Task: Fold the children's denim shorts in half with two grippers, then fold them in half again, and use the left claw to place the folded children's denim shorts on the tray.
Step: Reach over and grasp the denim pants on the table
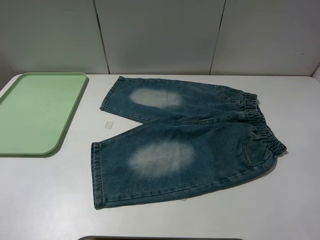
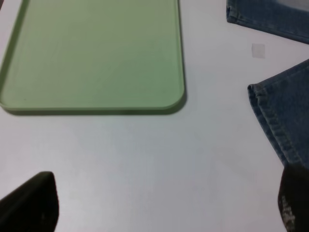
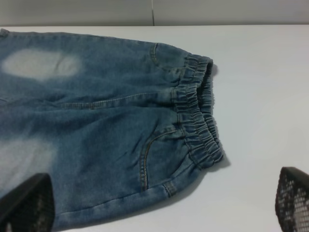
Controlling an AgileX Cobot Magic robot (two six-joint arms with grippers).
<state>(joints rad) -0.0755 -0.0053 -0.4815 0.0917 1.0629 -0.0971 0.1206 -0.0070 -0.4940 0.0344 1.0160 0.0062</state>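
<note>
The children's denim shorts (image 1: 190, 140) lie spread flat on the white table, waistband to the right, cuffs toward the tray, a pale oval on each leg. The pale green tray (image 1: 37, 112) sits at the left with nothing in it. Neither gripper shows in the exterior high view. In the left wrist view the left gripper (image 2: 161, 203) hangs open over bare table, near the tray's corner (image 2: 174, 99) and the near leg's cuff (image 2: 280, 121). The right gripper (image 3: 159, 200) is open too, above the near edge of the shorts (image 3: 111, 140) by the elastic waistband (image 3: 198, 121).
A small clear square patch (image 1: 109, 124) lies on the table between the tray and the cuffs. Grey wall panels (image 1: 160, 35) stand behind the table's far edge. A dark rim (image 1: 150, 238) shows at the near edge.
</note>
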